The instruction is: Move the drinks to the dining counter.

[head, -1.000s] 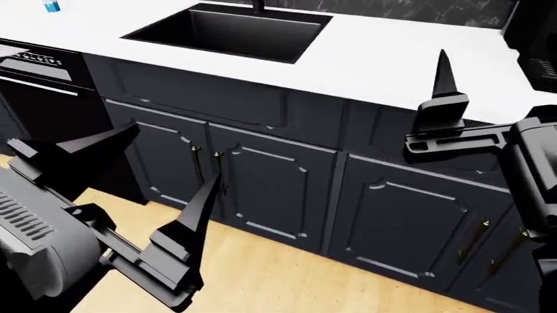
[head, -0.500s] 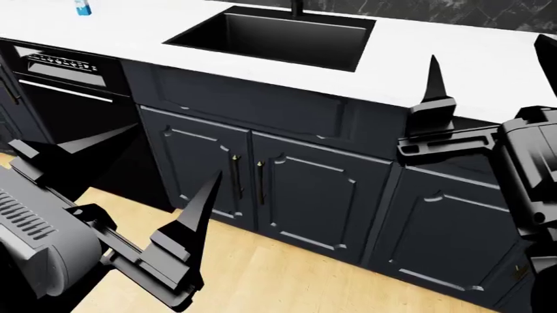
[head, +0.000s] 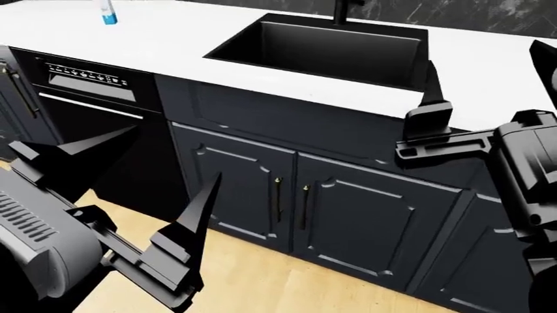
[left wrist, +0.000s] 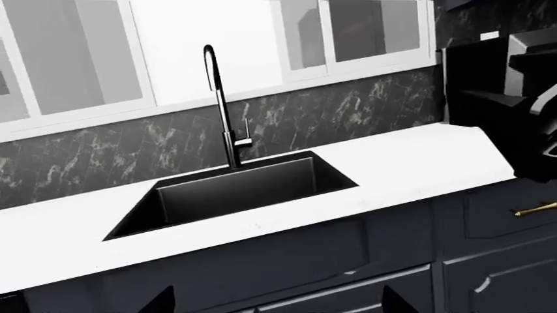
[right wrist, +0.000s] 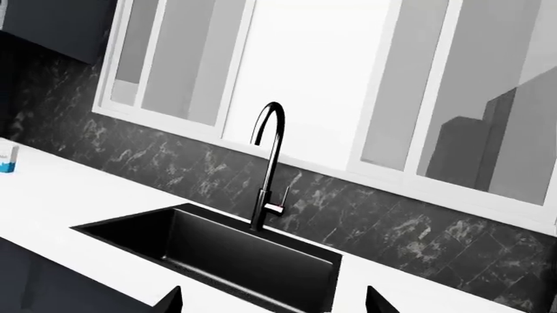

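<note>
Left gripper (head: 139,189) low before dark cabinets (head: 348,215) with jaws wide and empty, right gripper (head: 435,114) beside black sink (head: 322,49) — jaws unclear, small blue-and-white item (head: 107,12) on white worktop (head: 130,39) — far back, possibly a drink

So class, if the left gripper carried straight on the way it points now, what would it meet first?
Probably the front edge of the white worktop just before the black sink; the left gripper is open and empty, and depth is hard to judge.
</note>
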{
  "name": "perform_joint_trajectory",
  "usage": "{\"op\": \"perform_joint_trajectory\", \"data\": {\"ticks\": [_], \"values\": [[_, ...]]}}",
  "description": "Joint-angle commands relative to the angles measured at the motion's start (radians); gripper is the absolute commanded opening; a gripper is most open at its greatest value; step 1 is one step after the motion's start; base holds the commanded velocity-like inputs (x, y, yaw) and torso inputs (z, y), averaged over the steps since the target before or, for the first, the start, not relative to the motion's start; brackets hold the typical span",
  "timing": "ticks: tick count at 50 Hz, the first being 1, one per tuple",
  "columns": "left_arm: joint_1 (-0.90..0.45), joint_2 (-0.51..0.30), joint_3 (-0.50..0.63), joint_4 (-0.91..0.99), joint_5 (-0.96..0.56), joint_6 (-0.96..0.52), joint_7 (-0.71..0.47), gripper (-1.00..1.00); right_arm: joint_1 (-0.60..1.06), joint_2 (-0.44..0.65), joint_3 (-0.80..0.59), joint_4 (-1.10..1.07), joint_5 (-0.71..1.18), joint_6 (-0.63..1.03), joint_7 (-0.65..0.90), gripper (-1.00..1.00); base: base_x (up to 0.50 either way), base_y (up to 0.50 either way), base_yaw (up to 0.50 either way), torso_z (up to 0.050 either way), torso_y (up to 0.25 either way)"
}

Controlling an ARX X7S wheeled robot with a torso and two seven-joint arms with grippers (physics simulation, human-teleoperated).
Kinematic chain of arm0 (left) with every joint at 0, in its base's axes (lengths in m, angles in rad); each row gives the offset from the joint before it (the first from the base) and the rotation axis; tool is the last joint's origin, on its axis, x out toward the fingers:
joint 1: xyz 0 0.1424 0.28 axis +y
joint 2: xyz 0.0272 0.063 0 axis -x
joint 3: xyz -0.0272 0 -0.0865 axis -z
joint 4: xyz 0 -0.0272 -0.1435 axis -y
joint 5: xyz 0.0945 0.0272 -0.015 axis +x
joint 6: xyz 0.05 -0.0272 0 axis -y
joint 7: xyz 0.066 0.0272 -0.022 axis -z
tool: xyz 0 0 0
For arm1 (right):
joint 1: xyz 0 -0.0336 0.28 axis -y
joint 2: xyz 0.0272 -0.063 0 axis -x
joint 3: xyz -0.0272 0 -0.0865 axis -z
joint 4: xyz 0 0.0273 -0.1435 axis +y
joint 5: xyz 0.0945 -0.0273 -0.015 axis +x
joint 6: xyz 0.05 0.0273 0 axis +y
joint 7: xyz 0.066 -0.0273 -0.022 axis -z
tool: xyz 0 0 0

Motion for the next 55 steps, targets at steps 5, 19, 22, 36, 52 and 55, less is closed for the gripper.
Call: {"op": "perform_joint_trajectory", "data": {"ticks": [5,19,22,36,52,55], "values": [[0.003,0.002,-0.006,0.000,-0.001,-0.003,0.000,1.00,0.018,-0.005,-0.020,0.000,-0.002,0.018,0.006,1.00,0.16,0.59,0.00,0.000,0.000],[-0.003,0.005,-0.007,-0.007,0.000,-0.011,0.005,1.00,0.061,-0.012,-0.057,-0.001,-0.012,0.065,0.012,1.00,0.16,0.59,0.00,0.000,0.001],[-0.001,0.006,-0.010,-0.007,-0.001,-0.012,0.007,1.00,0.058,-0.011,-0.058,-0.001,-0.013,0.065,0.011,1.00,0.16,0.59,0.00,0.000,0.003],[0.006,0.009,-0.017,-0.002,-0.003,-0.015,0.003,1.00,0.056,-0.006,-0.057,-0.010,-0.012,0.058,0.009,1.00,0.16,0.59,0.00,0.000,0.001],[0.008,0.021,-0.022,-0.006,0.004,-0.029,0.010,1.00,0.045,-0.006,-0.060,-0.007,-0.028,0.052,-0.004,1.00,0.17,0.58,0.00,0.000,0.001],[0.000,0.021,-0.016,-0.008,0.002,-0.029,0.007,1.00,0.045,-0.008,-0.061,-0.005,-0.030,0.052,-0.009,1.00,0.18,0.58,0.00,0.000,0.003]]}}
